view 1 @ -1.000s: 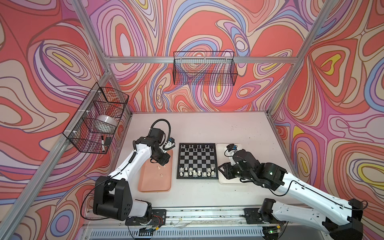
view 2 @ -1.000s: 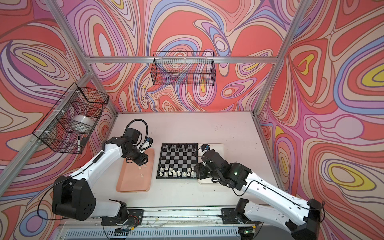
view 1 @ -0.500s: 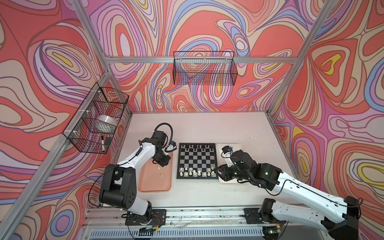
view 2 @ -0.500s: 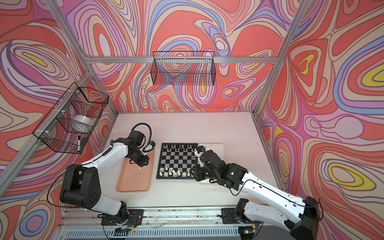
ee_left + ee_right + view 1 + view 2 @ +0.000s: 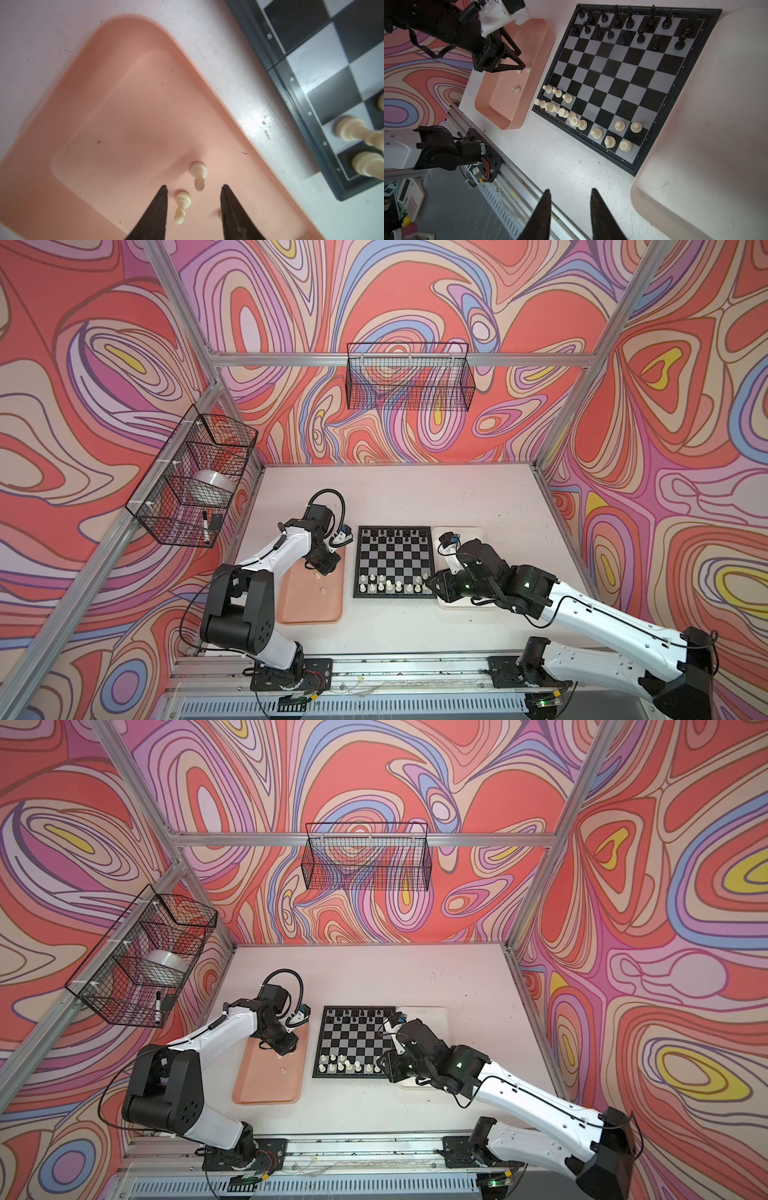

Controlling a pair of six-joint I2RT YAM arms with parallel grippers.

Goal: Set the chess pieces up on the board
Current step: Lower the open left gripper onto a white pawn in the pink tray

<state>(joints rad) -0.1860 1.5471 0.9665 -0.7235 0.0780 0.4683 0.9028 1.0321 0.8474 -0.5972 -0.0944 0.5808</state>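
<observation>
Board (image 5: 394,556) (image 5: 353,1040) sits mid-worktop (image 5: 415,497) in both top views, with the pink tray (image 5: 307,608) just beside it on the left and the white tray (image 5: 473,531) just beside it on the right. Black pieces (image 5: 629,27) fill the two far rows. White pieces (image 5: 562,112) line the near edge row. The pawn row in front of them has three at the pink-tray end and two at the white-tray end, sqs between bare. Left tool (image 5: 194,186) is down inside the pink tray, jaws moderately apart and straddling one cream pawn (image 5: 182,202). I see daylight either side of it, so no grip, tho it's much closer to one finger. Second pawn (image 5: 199,172) stands just past the tips. Right wrist cam gives me a third pawn (image 5: 516,89) further along the tray, nearer the arm bases and apart from the other two. All three look upright. Right tool (image 5: 570,190) hangs w/ jaws a narrow way apart, nothing between them. In a top view it's (image 5: 430,581) at the board's near right corner, next to the white tray. Its tips don't touch the board edge.
</observation>
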